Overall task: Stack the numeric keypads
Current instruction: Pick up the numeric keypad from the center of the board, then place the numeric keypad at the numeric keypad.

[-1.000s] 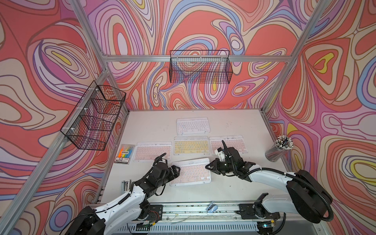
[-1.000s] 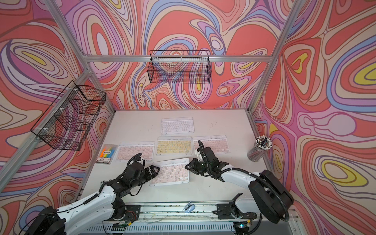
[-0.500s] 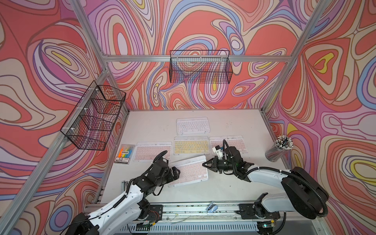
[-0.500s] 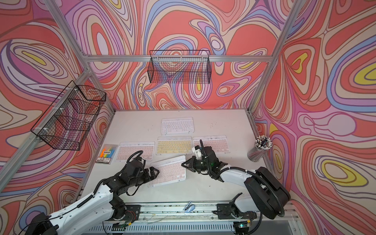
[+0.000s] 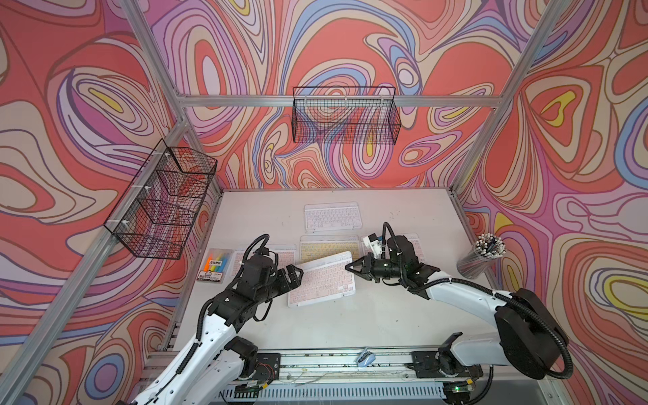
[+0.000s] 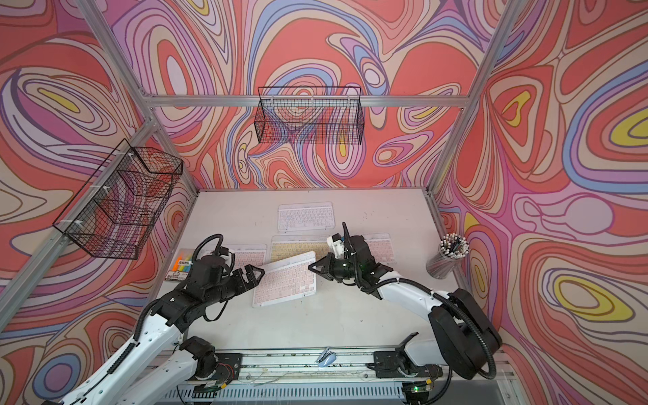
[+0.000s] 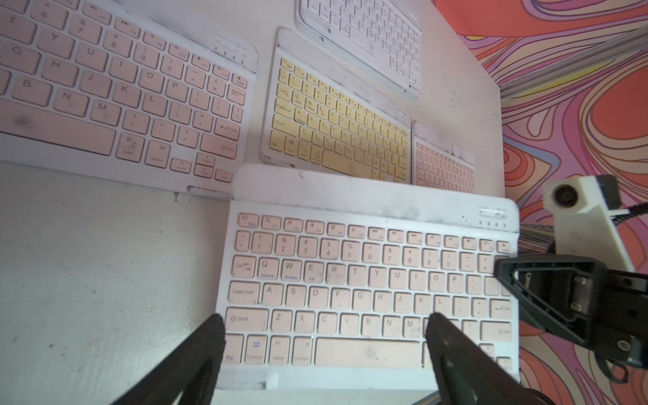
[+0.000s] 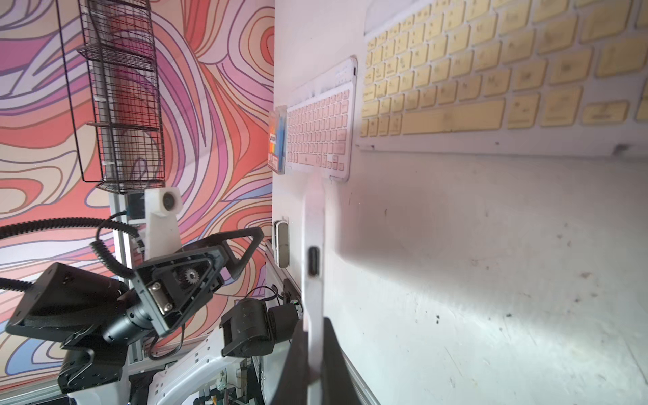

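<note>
Currently right fingers (image 5: 351,268) clenched on the right short edge of the lifted pink keypad (image 5: 326,280). The right wrist view shows the keypad (image 8: 314,224) edge-on, pinched between both fingers. It is tilted with the right end up and skewed against the row behind. Its far right corner overlaps the near edge of the yellow keypad (image 5: 328,244) in both top views. Near left corner sits low; can't tell if it touches the tabletop (image 5: 350,326). Left fingers (image 7: 196,354) released, spread wide, just beside the keypad's left short edge, gripping nothing.

Row behind is left pink keypad (image 7: 105,91), yellow, right pink keypad (image 7: 443,168): all flat, edges near but apart. White keypad (image 5: 331,216) lies flat behind the yellow one. Right arm (image 5: 456,291) covers most of the right pink keypad in the top views. Highlighter packet (image 5: 216,264) is just beside the left pink keypad's outer edge. Pen cup (image 5: 481,257) stands well apart at the right tabletop edge.

Room: bare tabletop from the held keypad to the front rail (image 5: 315,357), plus bare strips either side of the white keypad.

Versus one second ago: the keypad lay flat, square to the row and nearer the front. Now its right end is raised, turned and shifted toward the yellow one. Right fingers were already at that edge. Left fingers have shifted slightly toward the left pink keypad. Other keypads, packet and cup unmoved.
</note>
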